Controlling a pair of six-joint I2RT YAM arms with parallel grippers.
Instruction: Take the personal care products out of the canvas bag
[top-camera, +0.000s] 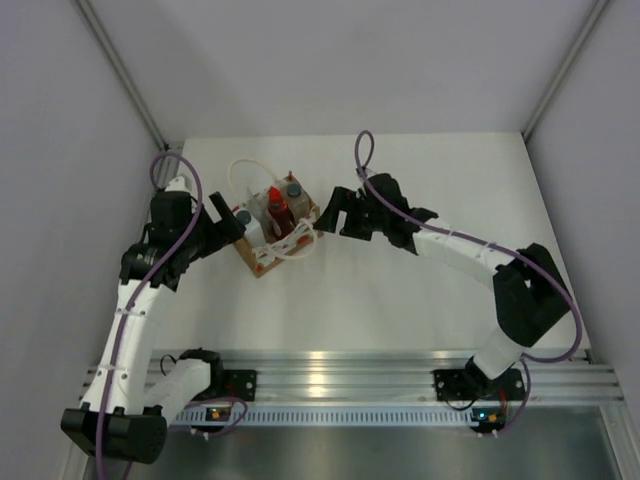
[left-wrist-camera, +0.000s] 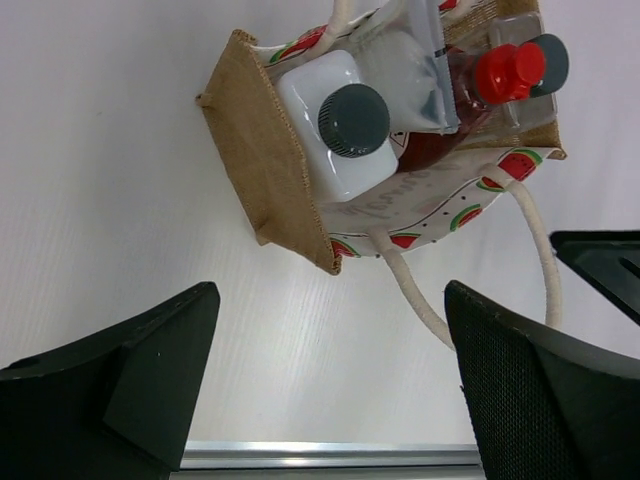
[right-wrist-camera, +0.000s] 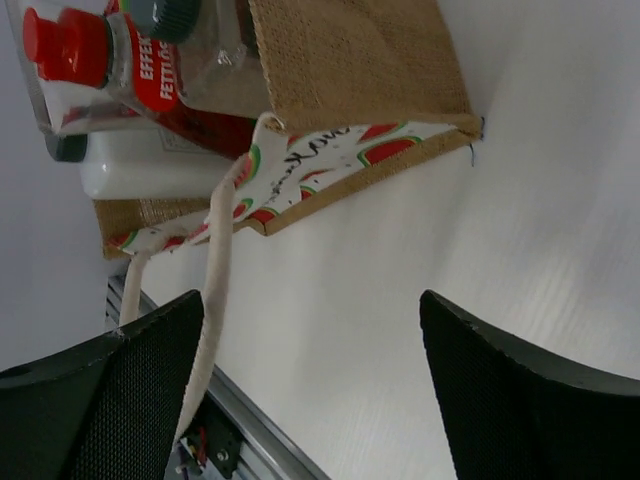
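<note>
The canvas bag (top-camera: 283, 236) stands on the table between my two grippers, tan-brown with white watermelon-print sides. In the left wrist view the bag (left-wrist-camera: 270, 170) holds a white bottle with a dark grey cap (left-wrist-camera: 352, 120), a white flat tube (left-wrist-camera: 408, 70), a red bottle with a red cap (left-wrist-camera: 508, 72) and a second grey cap (left-wrist-camera: 555, 58). The right wrist view shows the bag (right-wrist-camera: 360, 60), the red bottle (right-wrist-camera: 160, 85) and a white bottle (right-wrist-camera: 140, 170). My left gripper (left-wrist-camera: 330, 310) is open and empty, just left of the bag. My right gripper (right-wrist-camera: 310, 320) is open and empty, just right of it.
A white loop handle (left-wrist-camera: 420, 295) sticks out in the air from the bag by my left gripper's right finger; the other handle (top-camera: 245, 172) arcs behind the bag. A handle (right-wrist-camera: 215, 270) hangs by my right gripper's left finger. Grey walls enclose the table, and an aluminium rail (top-camera: 330, 365) runs along the near edge.
</note>
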